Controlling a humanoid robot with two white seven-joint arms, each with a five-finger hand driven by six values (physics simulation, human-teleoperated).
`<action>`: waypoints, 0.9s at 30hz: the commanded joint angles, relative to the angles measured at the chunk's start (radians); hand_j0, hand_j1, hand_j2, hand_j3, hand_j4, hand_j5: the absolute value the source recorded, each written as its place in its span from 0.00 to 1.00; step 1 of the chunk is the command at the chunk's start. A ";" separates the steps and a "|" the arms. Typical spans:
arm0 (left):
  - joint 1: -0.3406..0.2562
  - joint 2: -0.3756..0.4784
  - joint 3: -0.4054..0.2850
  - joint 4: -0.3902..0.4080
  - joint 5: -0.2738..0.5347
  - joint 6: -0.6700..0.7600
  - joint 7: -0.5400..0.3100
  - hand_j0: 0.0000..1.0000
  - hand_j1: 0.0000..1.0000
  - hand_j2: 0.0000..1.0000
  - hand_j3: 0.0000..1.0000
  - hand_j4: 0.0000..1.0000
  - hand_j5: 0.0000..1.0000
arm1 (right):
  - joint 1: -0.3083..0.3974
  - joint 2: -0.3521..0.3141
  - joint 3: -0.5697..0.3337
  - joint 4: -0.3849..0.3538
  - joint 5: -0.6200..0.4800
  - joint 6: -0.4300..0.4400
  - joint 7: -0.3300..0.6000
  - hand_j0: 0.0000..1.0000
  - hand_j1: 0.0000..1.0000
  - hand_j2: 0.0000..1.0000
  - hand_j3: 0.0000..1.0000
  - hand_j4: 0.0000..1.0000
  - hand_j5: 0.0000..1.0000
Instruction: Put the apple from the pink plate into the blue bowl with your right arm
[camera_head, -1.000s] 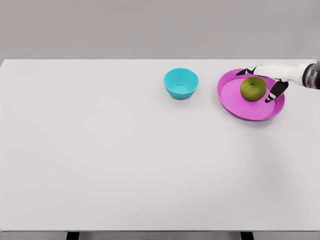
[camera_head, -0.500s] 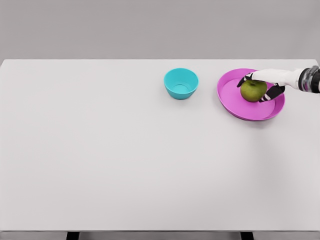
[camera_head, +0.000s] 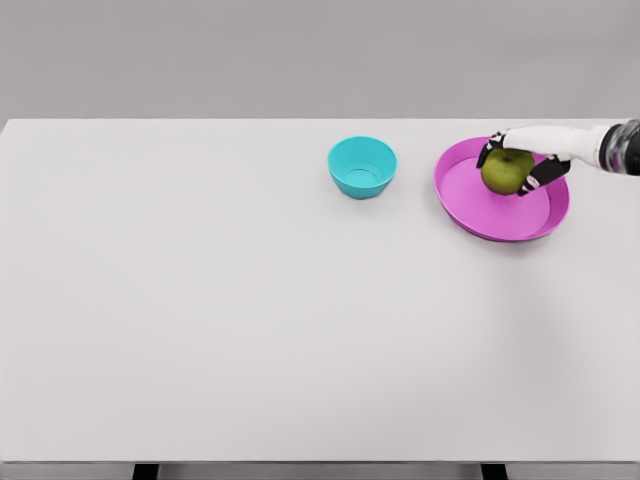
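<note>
The right hand (camera_head: 522, 158) has its dark-tipped fingers (camera_head: 489, 151) wrapped around the green apple (camera_head: 507, 171), one finger curling over the side nearer the blue bowl (camera_head: 362, 166) and others cupping the side away from it, so the grasp looks made. The apple sits over the far part of the pink plate (camera_head: 480, 212), which lies near the bowl on its right, with a gap of bare white worktop (camera_head: 250, 320) between them. Whether the fruit is resting on the plate or already a little clear of it cannot be told from this high angle. By that reading the pickup is roughly done or nearly so, and the carry across to the bowl and the release into it remain; the bowl appears to hold nothing. The right arm is cut off at the picture's edge past the wrist, the palm side of the hand is hidden behind the apple, and the left arm is out of view.
</note>
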 joint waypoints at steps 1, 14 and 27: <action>0.000 0.000 0.000 0.000 0.000 0.001 0.000 1.00 1.00 1.00 1.00 1.00 1.00 | -0.002 -0.007 -0.011 -0.029 -0.009 0.002 0.001 0.51 0.51 0.51 0.51 0.51 0.51; 0.000 0.000 0.000 0.000 0.000 0.000 0.000 1.00 1.00 1.00 1.00 1.00 1.00 | -0.034 0.007 -0.024 -0.165 -0.012 0.009 0.001 0.51 0.51 0.51 0.51 0.51 0.51; 0.000 0.000 0.000 0.000 0.000 0.001 0.000 1.00 1.00 1.00 1.00 1.00 1.00 | -0.063 0.217 -0.023 -0.192 0.045 0.012 0.001 0.51 0.51 0.51 0.51 0.51 0.51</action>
